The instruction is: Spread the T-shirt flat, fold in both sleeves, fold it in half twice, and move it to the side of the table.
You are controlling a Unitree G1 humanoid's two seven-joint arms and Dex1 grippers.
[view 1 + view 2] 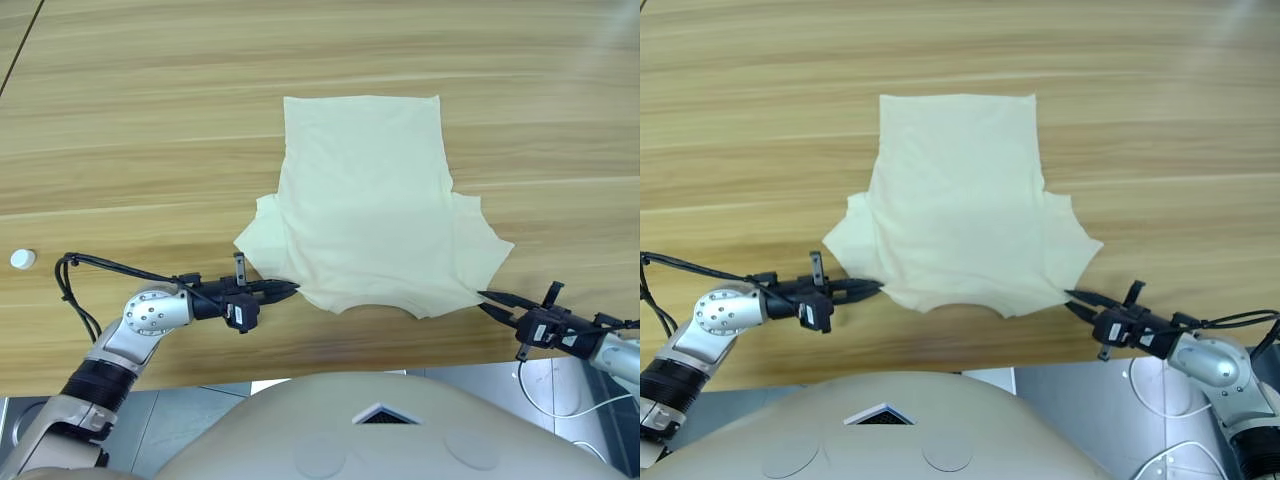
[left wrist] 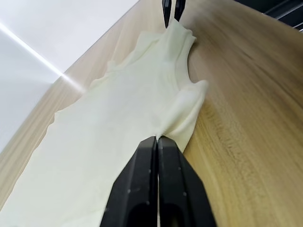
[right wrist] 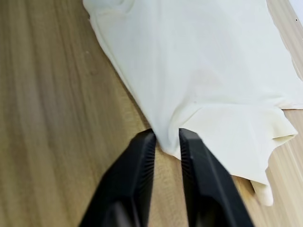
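Nearest the table's [image 1: 150, 120] front edge, the two grippers sit low on the wood, one at each shoulder of the pale yellow T-shirt [image 1: 365, 200]. The shirt lies about midway along the table, neckline towards the front edge, hem towards the far edge, both short sleeves sticking out a little rumpled. The left gripper [image 1: 290, 289] has its jaws pressed tight together on the very edge of the cloth by the left sleeve. The right gripper [image 1: 485, 296] has its jaws a sliver apart with a small tuck of the right shoulder lying loose between them. From where I stand the left bite looks thin, so the fabric could well slip free as soon as that arm pulls. If only one side grips or the arms pull unevenly, I'd expect the shirt to skew and wrinkle across the chest instead of flattening. The left pinch may also hold just the top layer, which would part front from back. A pull towards the front edge might drag the neckline off the table, and fingertips this low could scrape the wood. A small white cap [image 1: 22, 259] rests near the table's left edge, well apart. I can't read any brand, label or writing on the shirt, the cap or the table.
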